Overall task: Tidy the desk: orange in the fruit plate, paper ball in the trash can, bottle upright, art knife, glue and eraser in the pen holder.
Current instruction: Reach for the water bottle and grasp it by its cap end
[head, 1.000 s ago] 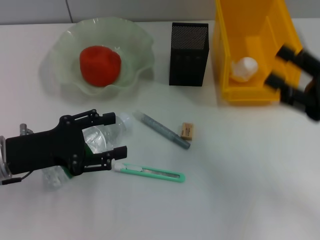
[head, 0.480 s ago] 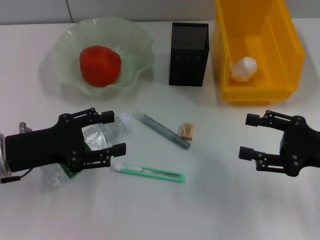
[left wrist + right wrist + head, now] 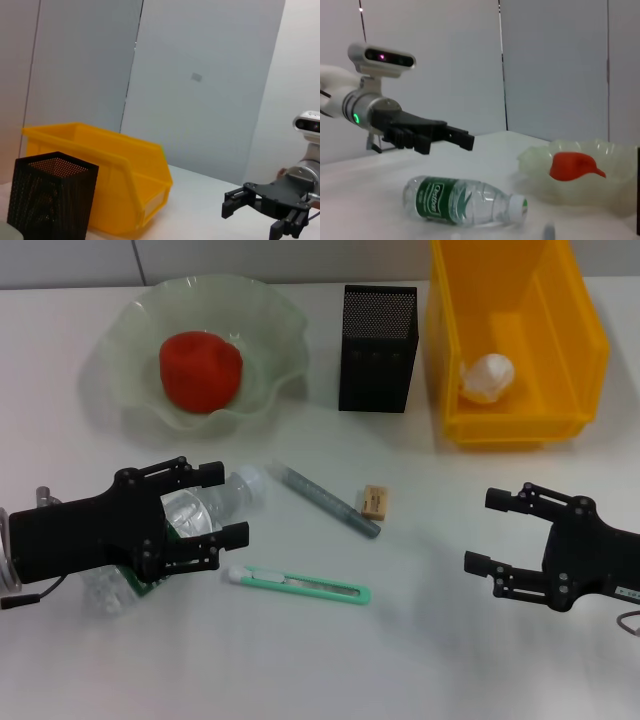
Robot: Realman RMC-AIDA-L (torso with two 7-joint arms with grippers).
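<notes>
Head view: left gripper [image 3: 234, 502] hovers open over the lying bottle [image 3: 190, 525] at lower left; right gripper [image 3: 488, 532] open, lower right.

bottle [image 3: 190, 525]: I see clear glossy plastic
pen holder [image 3: 377, 335]: matt black mesh
trash can [image 3: 515, 335]: smooth yellow plastic

Some writing shows: the green label [image 3: 436, 199] on the lying bottle [image 3: 465, 202] carries white script, too small to read for sure.
</notes>
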